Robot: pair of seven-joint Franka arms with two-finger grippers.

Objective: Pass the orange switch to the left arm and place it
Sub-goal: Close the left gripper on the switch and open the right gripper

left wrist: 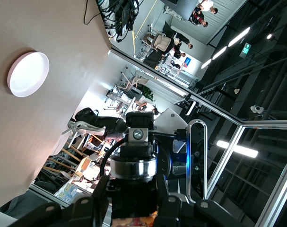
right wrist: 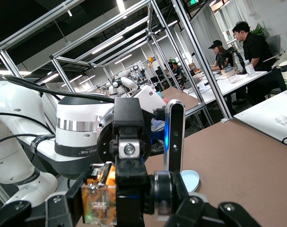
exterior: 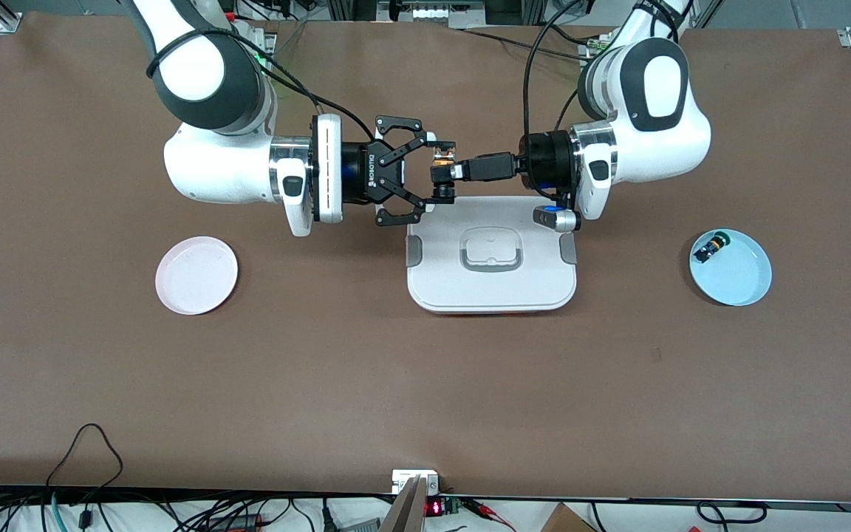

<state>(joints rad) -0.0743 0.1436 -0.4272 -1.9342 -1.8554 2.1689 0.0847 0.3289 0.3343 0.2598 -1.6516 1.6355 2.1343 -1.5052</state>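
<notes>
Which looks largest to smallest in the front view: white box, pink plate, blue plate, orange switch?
1. White box, clearly largest.
2-3. Pink plate and blue plate: look alike, unranked.
4. Orange switch, smallest, held in the air above the table.

- The right arm (exterior: pixel 226 159) comes in from its end of the table. Its forearm lies flat and level, high above the table, with the elbow bent up near the base.
- The right gripper (exterior: pixel 436 174) is the slim black one. Its fingers (exterior: pixel 405 198) are squeezed together on the orange switch (exterior: pixel 443 156) — the grip is tight.
- The left arm (exterior: pixel 640 133) reaches in the same way, flat and level, so the two wrists point straight at each other.
- The left gripper (exterior: pixel 446 173) is the one with the open black frame. It is pinched closed on the same orange switch — both grippers meet tip to tip in the air.
</notes>
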